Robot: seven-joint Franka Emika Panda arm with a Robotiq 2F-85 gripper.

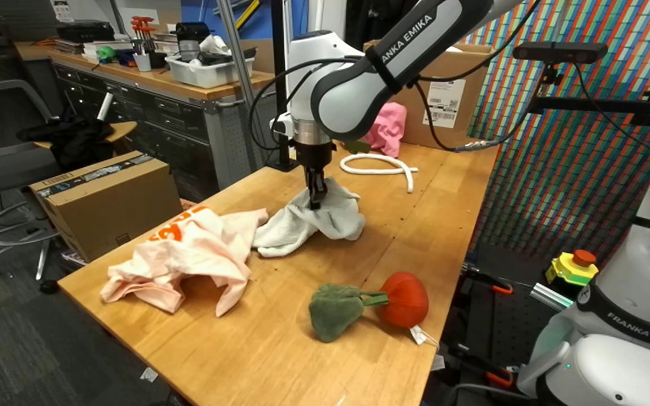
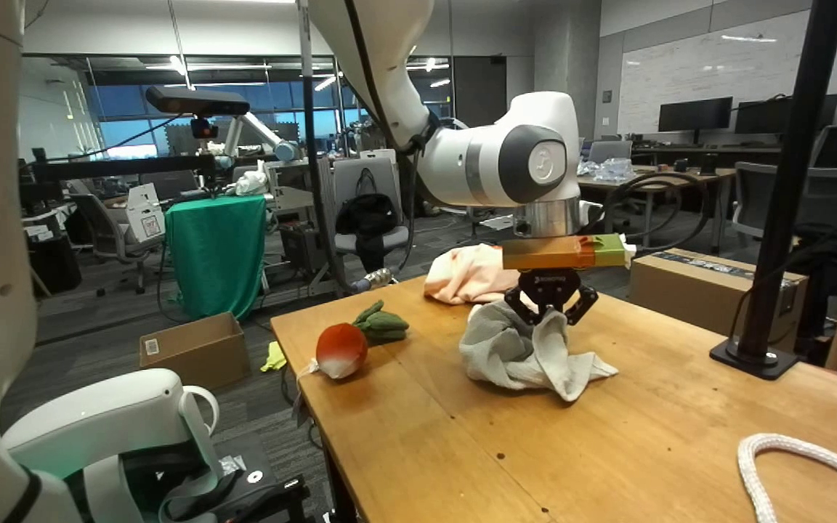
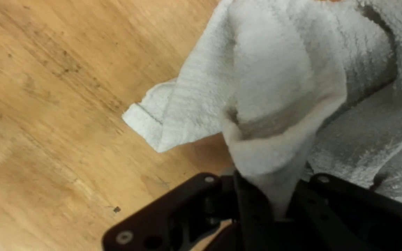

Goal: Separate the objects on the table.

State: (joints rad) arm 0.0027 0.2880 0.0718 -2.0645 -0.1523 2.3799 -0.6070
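My gripper points down over the wooden table, its fingers shut on a raised fold of the white-grey cloth. Most of that cloth still rests on the wood, crumpled, in both exterior views. Right beside it spreads the peach-cream cloth with orange marks; their edges meet, and I cannot tell whether they overlap. A plush toy, red with a green end, lies near the table's edge, apart from the cloths. At the back in an exterior view, the bright pink cloth is partly hidden by the arm.
A white rope lies curved on the table near the pink cloth. Behind that cloth stands a cardboard box. A black post rises from the table's edge. Another cardboard box is beside the table, lower down.
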